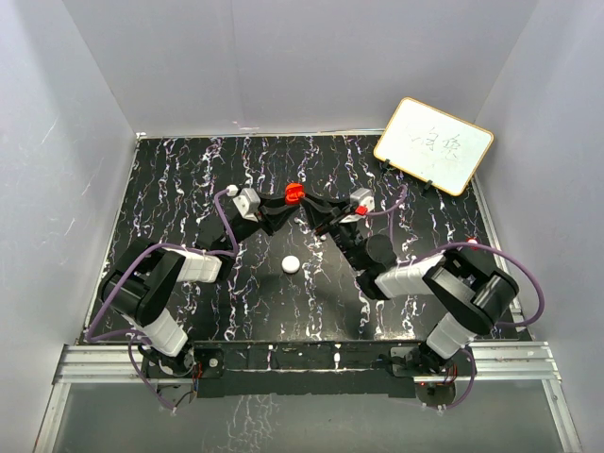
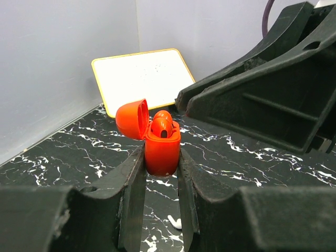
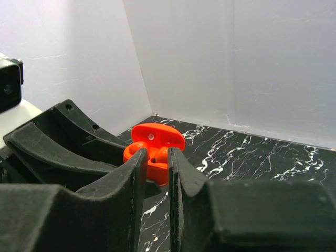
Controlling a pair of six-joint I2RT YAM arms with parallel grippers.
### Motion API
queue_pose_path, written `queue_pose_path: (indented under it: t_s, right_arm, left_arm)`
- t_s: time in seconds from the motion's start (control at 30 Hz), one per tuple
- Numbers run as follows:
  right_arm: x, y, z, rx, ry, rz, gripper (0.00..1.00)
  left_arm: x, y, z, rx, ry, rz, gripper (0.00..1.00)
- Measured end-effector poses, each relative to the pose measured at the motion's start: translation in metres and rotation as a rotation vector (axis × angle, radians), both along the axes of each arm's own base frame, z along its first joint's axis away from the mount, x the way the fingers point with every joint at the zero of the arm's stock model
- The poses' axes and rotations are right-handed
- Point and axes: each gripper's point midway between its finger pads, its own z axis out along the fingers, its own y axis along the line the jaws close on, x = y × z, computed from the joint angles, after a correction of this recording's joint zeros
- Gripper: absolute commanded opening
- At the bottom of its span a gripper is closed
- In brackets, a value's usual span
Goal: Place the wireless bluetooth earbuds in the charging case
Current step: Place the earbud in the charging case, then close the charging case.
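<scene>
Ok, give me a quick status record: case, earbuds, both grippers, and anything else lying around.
case: red, open, upright
earbuds: two red tips showing inside the case
left gripper: shut on the case from both sides
right gripper: tips at the case, jaws a narrow gap apart; grip unclear
white puck: lying apart, nearer the arm bases
whiteboard: propped at far right

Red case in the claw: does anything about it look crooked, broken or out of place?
Nothing stands out. The left claw grips the charging case, lid open, with both earbuds sitting inside.
</scene>
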Motion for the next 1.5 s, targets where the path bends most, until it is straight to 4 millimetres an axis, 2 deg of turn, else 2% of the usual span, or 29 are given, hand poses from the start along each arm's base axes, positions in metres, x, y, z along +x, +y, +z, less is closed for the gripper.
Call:
queue_pose_path:
  t_s: [0.07,0.13,0.23,0.3,0.4,0.47,0.53,0.6,0.67,0.73,0.93,1.13,1.4,1.5]
  right_arm:
    - [-0.002,-0.004,0.004,0.001,-0.011,-0.011,0.25]
    - [-0.005,-0.01,0.013,0.007,-0.032,-0.027,0.33]
    - [-0.009,-0.023,0.031,0.022,-0.077,-0.066,0.36]
    - [-0.012,-0.033,0.047,0.062,-0.091,-0.094,0.44]
    - [-0.011,-0.049,0.078,0.119,-0.062,-0.13,0.62]
    - [0.002,-0.047,0.109,0.102,-0.024,-0.15,0.73]
    - [0.014,-0.044,0.142,0.082,-0.015,-0.165,0.75]
    - [0.018,-0.042,0.157,0.049,0.006,-0.165,0.76]
    - [0.021,-0.039,0.151,-0.003,0.05,-0.163,0.77]
    - [0.027,-0.034,0.135,-0.071,0.113,-0.161,0.78]
    - [0.055,-0.017,0.073,-0.296,0.342,-0.146,0.83]
    - [0.057,-0.018,0.028,-0.401,0.499,-0.103,0.83]
    - [0.063,-0.013,0.02,-0.429,0.581,-0.048,0.82]
    - [0.062,-0.01,0.01,-0.446,0.614,-0.022,0.82]
  left_arm:
    - [0.0,0.0,0.0,0.0,-0.001,0.0,0.0]
    - [0.0,0.0,0.0,0.001,-0.004,0.001,0.0]
    - [-0.001,0.0,0.001,0.004,-0.011,-0.001,0.0]
    - [-0.001,0.0,0.002,0.006,-0.018,-0.004,0.0]
    - [-0.003,-0.001,0.001,0.014,-0.024,-0.013,0.0]
    - [-0.005,-0.001,-0.001,0.02,-0.027,-0.024,0.0]
    - [-0.008,-0.003,-0.001,0.028,-0.035,-0.037,0.0]
    - [-0.01,-0.004,-0.002,0.042,-0.052,-0.054,0.0]
    - [-0.013,-0.005,-0.003,0.058,-0.073,-0.068,0.0]
    - [-0.015,-0.006,-0.005,0.074,-0.096,-0.078,0.0]
    - [-0.016,-0.007,-0.006,0.108,-0.159,-0.083,0.0]
    - [-0.015,-0.006,-0.006,0.132,-0.203,-0.076,0.0]
    - [-0.013,-0.006,-0.016,0.167,-0.209,-0.077,0.0]
    - [-0.013,-0.006,-0.016,0.17,-0.215,-0.076,0.0]
